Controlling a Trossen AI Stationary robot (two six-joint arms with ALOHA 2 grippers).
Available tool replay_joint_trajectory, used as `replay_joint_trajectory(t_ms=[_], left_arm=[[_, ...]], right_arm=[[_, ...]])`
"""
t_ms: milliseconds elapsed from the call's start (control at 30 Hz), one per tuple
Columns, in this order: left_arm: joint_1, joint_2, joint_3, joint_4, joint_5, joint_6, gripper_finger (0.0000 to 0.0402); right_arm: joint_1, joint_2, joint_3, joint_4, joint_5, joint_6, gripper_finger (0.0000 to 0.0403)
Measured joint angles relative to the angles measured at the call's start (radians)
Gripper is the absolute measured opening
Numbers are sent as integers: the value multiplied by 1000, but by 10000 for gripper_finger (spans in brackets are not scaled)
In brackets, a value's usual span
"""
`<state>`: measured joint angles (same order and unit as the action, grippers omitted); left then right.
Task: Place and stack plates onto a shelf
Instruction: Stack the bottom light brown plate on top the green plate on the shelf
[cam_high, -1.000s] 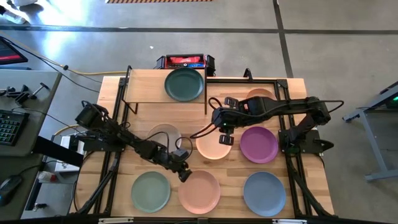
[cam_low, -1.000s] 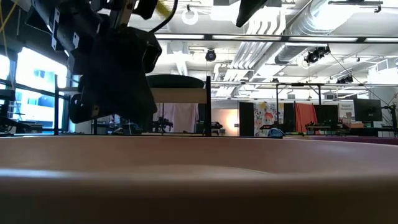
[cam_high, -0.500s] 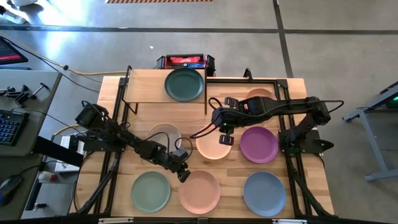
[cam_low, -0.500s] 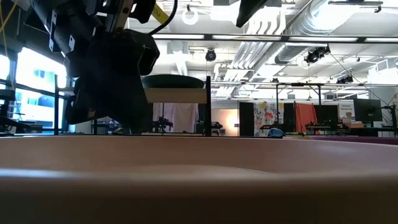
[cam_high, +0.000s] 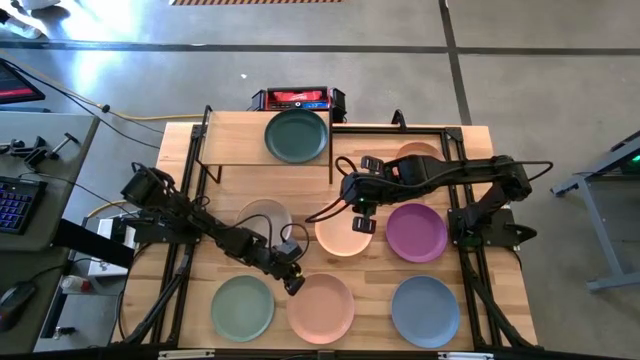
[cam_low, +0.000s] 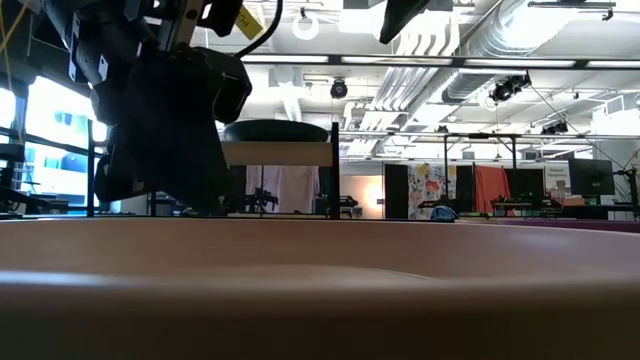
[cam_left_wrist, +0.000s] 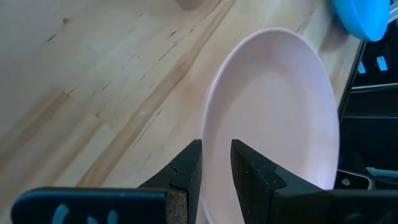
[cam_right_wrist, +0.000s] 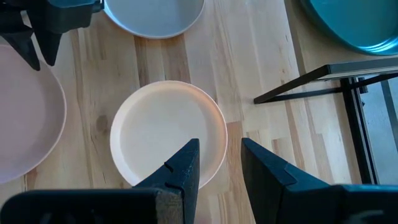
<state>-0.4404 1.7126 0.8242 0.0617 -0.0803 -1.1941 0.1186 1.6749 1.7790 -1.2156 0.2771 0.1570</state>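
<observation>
The pink plate (cam_high: 322, 308) lies flat near the table's near edge, and its rim (cam_low: 320, 290) fills the low view's foreground. My left gripper (cam_high: 292, 282) (cam_left_wrist: 216, 180) is at the plate's far-left rim, open by a narrow gap. One finger is outside the rim and one is over the plate's inside. My right gripper (cam_high: 362, 222) (cam_right_wrist: 219, 162) hovers open above the peach plate (cam_high: 338, 238) (cam_right_wrist: 161, 130) at mid-table. A teal plate (cam_high: 296, 136) (cam_low: 275, 131) rests on the right half of the shelf (cam_high: 235, 145). My left gripper comes slanting down from the table's left at the pink plate's far-left rim (cam_left_wrist: 206, 137), with the rim in the gap between the fingers. I cannot tell whether either finger touches it. The plate lies flat on the table.
A beige plate (cam_high: 265, 215) sits beside my left arm. The sage green plate (cam_high: 242, 307) and blue plate (cam_high: 425, 310) flank the pink one. A purple plate (cam_high: 417, 232) lies right of the peach one, and another plate (cam_high: 418, 153) shows under my right arm. The shelf's left half is bare.
My left gripper has shifted a little toward the table's left edge, along the pink plate's far-left rim. The pink plate has stayed where it was.
</observation>
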Motion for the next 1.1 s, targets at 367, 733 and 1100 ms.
replay_joint_trajectory(t_ms=[367, 733, 1100], left_arm=[[0, 0, 0, -18, -2, -10, 74], [0, 0, 0, -17, 16, -21, 74], [2, 0, 0, 1, 19, -2, 74]], right_arm=[[0, 0, 0, 0, 0, 0, 97], [0, 0, 0, 0, 0, 0, 97], [0, 0, 0, 1, 0, 0, 97]])
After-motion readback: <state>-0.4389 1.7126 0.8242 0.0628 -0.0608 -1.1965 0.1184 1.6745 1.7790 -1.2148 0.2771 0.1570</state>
